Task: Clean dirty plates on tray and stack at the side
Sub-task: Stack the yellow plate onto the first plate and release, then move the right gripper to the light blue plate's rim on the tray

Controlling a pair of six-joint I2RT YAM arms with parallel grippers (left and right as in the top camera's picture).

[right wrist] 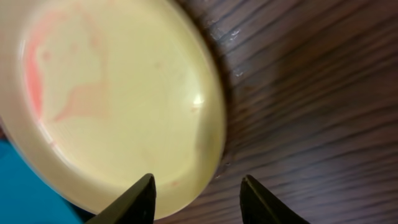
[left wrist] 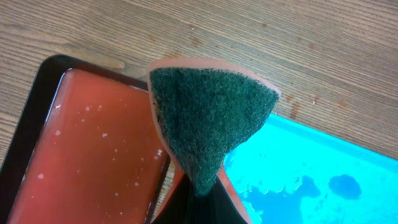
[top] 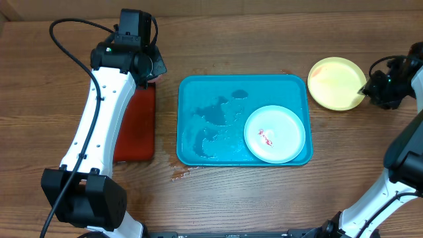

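The turquoise tray point(top: 198, 92) lies mid-table with water puddles on it. A light blue plate point(top: 274, 134) with red smears sits in its right half. A yellow-green plate point(top: 336, 82) lies on the table right of the tray; I cannot tell whether another lies under it. My right gripper point(top: 365, 89) is open at that plate's right edge. In the right wrist view the plate point(right wrist: 112, 93) shows faint pink smears and the open fingers point(right wrist: 198, 186) straddle its rim. My left gripper point(top: 156, 69) is shut on a green-faced orange sponge point(left wrist: 211, 118) between the two trays.
A red tray with a black rim point(top: 135, 122) lies left of the turquoise tray, partly under my left arm; in the left wrist view it point(left wrist: 93, 149) holds wet droplets. Small wet spots point(top: 180, 173) lie on the wood by the turquoise tray's near left corner.
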